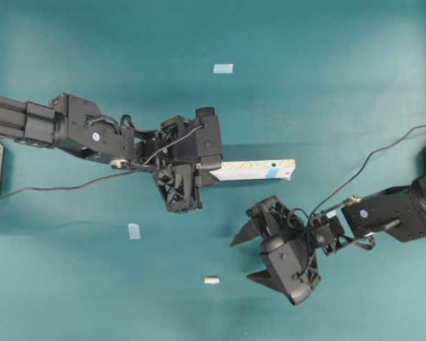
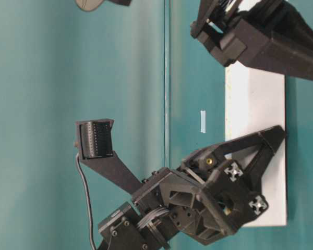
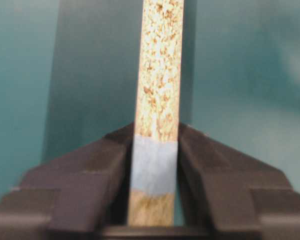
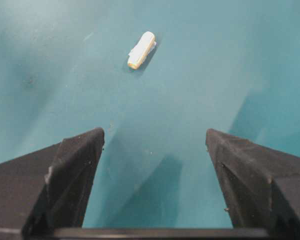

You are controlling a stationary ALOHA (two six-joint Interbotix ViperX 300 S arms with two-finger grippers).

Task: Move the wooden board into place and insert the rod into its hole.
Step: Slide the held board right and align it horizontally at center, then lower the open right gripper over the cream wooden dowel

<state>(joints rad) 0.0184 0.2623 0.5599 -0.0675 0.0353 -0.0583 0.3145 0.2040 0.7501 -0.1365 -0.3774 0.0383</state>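
The wooden board (image 1: pixel 255 170) is a pale speckled strip running rightward from my left gripper (image 1: pixel 211 170); the table-level view shows its broad white face (image 2: pixel 255 104). In the left wrist view the board (image 3: pixel 159 60) stands between the fingers (image 3: pixel 90 170) at a blue-taped patch, with a finger against each side, so the left gripper (image 3: pixel 155 131) is closed on it. The hole is a small dark dot near the board's right end in the overhead view. The rod (image 1: pixel 211 280), a tiny cream peg, lies on the mat. My right gripper (image 1: pixel 243 259) is wide open, empty, just right of the rod (image 4: pixel 141 50).
Small pale-blue tape squares lie on the teal mat, one at the back (image 1: pixel 223 69) and one at front left (image 1: pixel 133 231). The right arm (image 1: pixel 390 213) reaches in from the right edge, with its cable looping above it.
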